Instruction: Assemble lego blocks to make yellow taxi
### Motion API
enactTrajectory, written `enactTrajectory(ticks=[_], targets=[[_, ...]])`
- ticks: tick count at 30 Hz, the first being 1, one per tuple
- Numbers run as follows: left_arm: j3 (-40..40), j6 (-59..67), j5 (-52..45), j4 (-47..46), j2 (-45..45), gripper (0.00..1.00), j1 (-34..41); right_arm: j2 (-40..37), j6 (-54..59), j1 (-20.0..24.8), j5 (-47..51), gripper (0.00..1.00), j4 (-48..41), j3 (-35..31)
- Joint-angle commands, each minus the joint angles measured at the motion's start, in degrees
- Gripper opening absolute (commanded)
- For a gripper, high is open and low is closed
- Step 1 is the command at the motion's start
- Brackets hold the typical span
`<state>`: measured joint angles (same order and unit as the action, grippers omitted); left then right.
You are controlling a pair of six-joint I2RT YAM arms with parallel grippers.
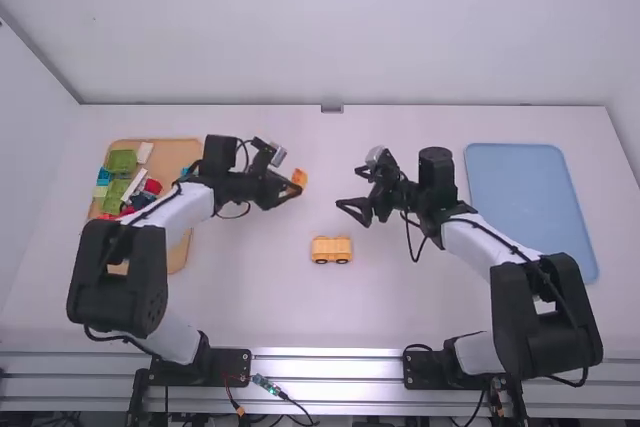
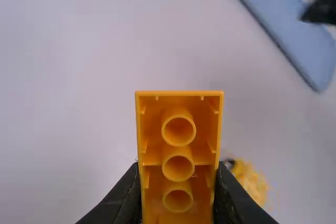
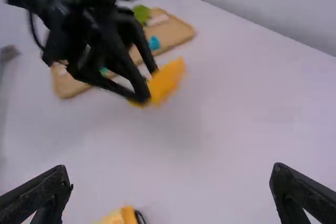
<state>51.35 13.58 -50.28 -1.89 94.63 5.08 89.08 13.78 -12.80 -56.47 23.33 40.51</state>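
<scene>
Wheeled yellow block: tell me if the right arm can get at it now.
Probably yes: the right gripper is open and empty close by, and nothing stands between it and the wheeled block.

You have the high view set above and behind the arms point(image 1: 185, 207), facing far and down over the table point(image 1: 270, 319). Your left wrist view looks down and right, close on the brick point(image 2: 178, 157), towards the blue tray point(image 2: 286, 22). Your right wrist view looks left towards the wooden tray point(image 3: 177, 31). All three share the brick and car point(image 1: 331, 248).
</scene>
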Motion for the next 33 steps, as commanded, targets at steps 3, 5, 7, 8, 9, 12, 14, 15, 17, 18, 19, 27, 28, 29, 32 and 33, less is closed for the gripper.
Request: enactTrajectory(ticks=[3,5,7,8,9,12,14,15,17,18,19,27,28,29,32,33], targets=[[-3.8,11.7,-16.4,3.0,-2.0,0.02,1.2,6.6,-0.5,0.1,-20.7,0.91,6.5,-0.1],[-5.2,12.5,-19.6,5.6,-2.0,0.02,1.3,8.2,-0.5,0.2,-24.7,0.86,9.0,-0.1],[-7.7,9.7,-24.1,12.6,-2.0,0.02,1.2,10.0,-1.1,0.5,-27.8,0.82,12.3,-0.1],[-9.2,6.2,-24.8,17.3,-2.0,0.02,1.3,10.7,-3.0,0.3,-27.7,0.82,14.3,-0.1],[-9.8,4.7,-25.0,19.6,-2.0,0.02,1.4,11.0,-3.9,0.2,-27.8,0.82,15.3,-0.1],[-12.7,2.0,-26.0,28.0,-2.0,0.02,1.9,11.3,-7.5,-0.7,-27.7,0.79,18.8,-0.1],[-14.2,0.9,-25.7,32.2,-2.0,0.02,2.8,11.2,-9.4,-1.1,-27.8,0.78,20.3,-0.1],[-15.6,0.8,-25.5,35.7,-2.0,0.02,3.7,11.2,-11.1,-1.6,-27.7,0.75,21.7,-0.1],[-17.7,0.6,-25.4,41.3,-2.0,0.02,5.4,11.2,-13.3,-2.4,-27.5,0.73,23.4,-0.1],[-18.1,-0.9,-25.2,43.3,-2.0,0.02,5.9,11.2,-13.6,-2.5,-27.5,0.71,23.4,0.0],[-18.1,-0.9,-25.2,43.3,-2.0,0.02,5.9,11.2,-13.6,-2.5,-27.5,0.71,23.4,0.0],[-18.6,-9.7,-24.2,52.2,-2.0,0.02,6.1,11.2,-13.6,-2.6,-27.7,0.53,22.9,0.0],[-18.6,-9.7,-24.1,52.1,-2.0,0.02,6.1,11.2,-13.5,-2.6,-27.7,0.52,22.9,0.0],[-18.6,-9.4,-24.1,51.8,-2.0,0.02,6.3,11.2,-13.4,-2.6,-27.7,0.52,22.9,0.0],[-18.6,-9.3,-24.1,51.9,-2.0,0.02,6.5,11.2,-11.7,-2.7,-29.6,0.47,22.9,0.0],[-18.6,-9.3,-24.1,51.9,-2.0,0.02,6.5,11.2,-11.6,-2.7,-30.0,0.45,22.9,0.0]])
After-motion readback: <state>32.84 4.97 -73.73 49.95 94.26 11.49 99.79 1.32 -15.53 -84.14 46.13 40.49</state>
